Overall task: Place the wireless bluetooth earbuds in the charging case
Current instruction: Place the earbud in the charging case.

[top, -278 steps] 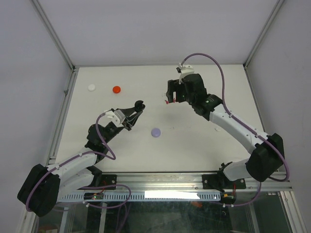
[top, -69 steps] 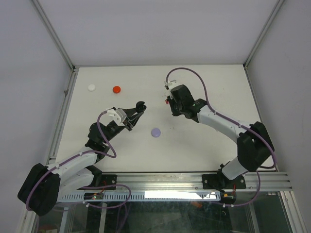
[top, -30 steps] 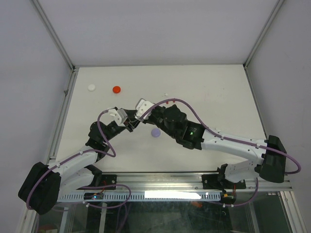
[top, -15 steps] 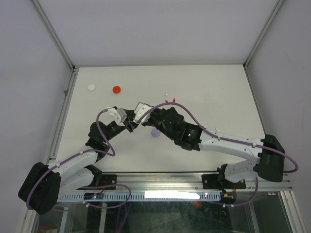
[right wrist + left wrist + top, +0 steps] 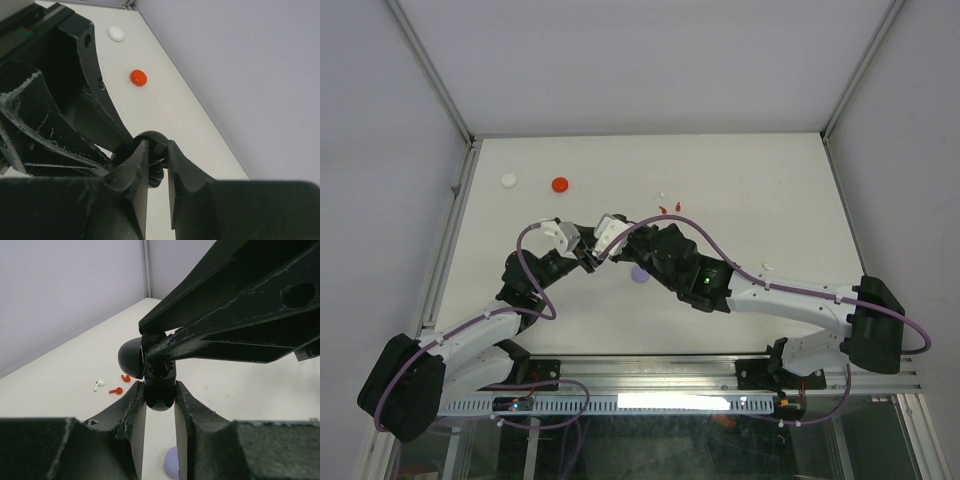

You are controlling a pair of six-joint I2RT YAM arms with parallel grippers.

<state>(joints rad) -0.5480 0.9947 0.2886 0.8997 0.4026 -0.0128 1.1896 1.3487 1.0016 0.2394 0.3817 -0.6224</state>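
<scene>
White tabletop (image 5: 770,170), enclosed by grey walls, with aluminium posts (image 5: 430,70) rising from the far corners. A white round case (image 5: 508,180) and a red round case (image 5: 559,184) sit far left, well apart from the arms. A lavender case (image 5: 640,273) lies just beside the right arm. Two red earbuds (image 5: 116,390) and a white earbud (image 5: 98,384) lie loose near mid-table. The widest bare surface is at the far right.

The left gripper (image 5: 159,387) is clamped on an open black charging case (image 5: 132,357), raised above the table. The right gripper (image 5: 157,146), almost fully closed, has its tips at that case. What it pinches cannot be told.
</scene>
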